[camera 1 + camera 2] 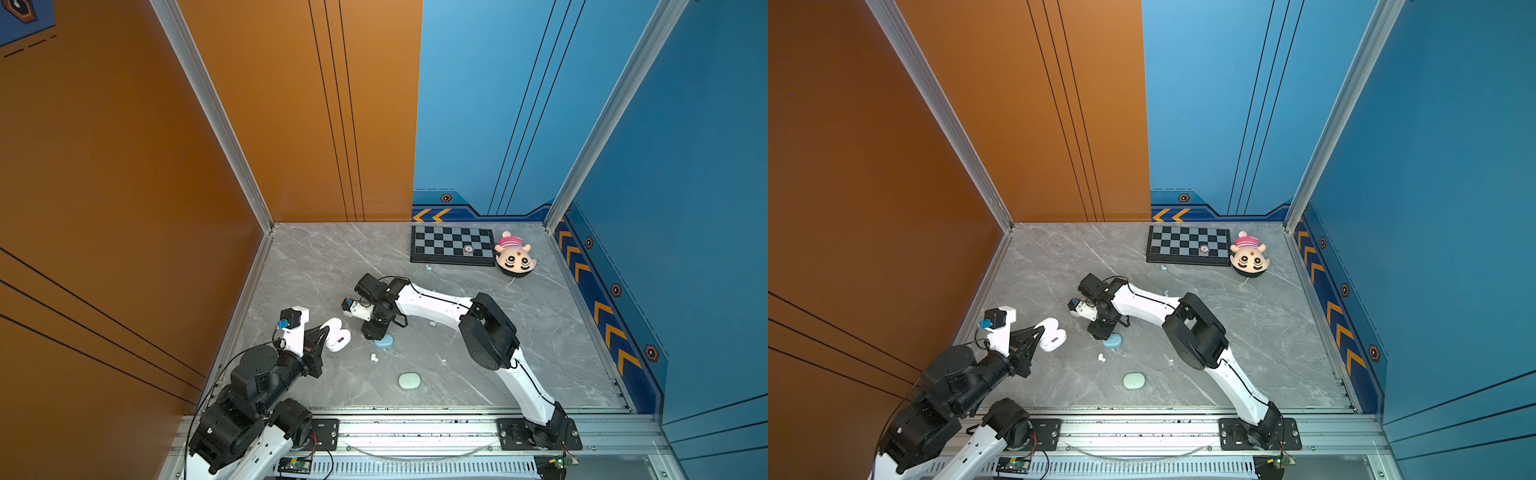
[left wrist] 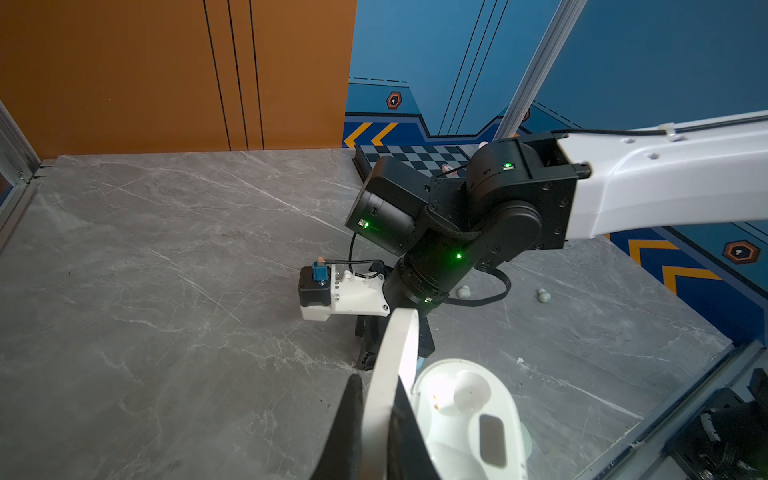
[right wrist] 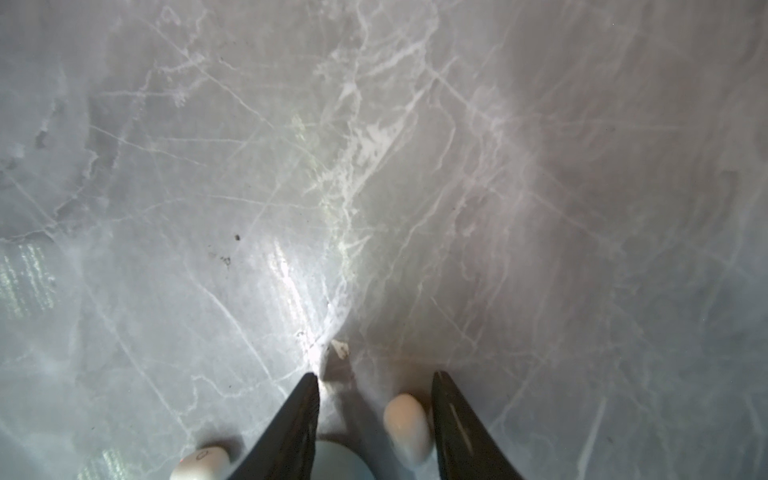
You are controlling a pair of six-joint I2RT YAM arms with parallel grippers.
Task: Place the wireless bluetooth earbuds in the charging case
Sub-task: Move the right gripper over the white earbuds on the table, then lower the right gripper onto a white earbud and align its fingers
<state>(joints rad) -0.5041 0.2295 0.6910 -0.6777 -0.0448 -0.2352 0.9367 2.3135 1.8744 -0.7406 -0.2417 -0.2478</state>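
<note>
Left hand (image 2: 376, 386) clamps the white charging case (image 2: 465, 415) by its lid (image 2: 395, 353); only the right wrist view shows the right hand (image 3: 375, 373) apart, straddling a white earbud (image 3: 407, 428).

The open case (image 1: 337, 334) is held above the left of the worktop (image 1: 316, 266), a shut case (image 1: 384, 341) to its right, two earbuds (image 1: 373, 357) before the gap between them — a third case (image 1: 409, 380) nearer the front. Chessboard (image 1: 453, 245) at back right, plush doll (image 1: 515, 259) beside it.

You have no words, numbers or brand names to read anywhere here, only signs: orange chevron arrows (image 2: 648, 245) and small orange-rimmed hexagon badges (image 2: 394, 100), printed on the dark blue band (image 2: 415, 136) along the foot of the blue wall panels (image 2: 415, 50).
</note>
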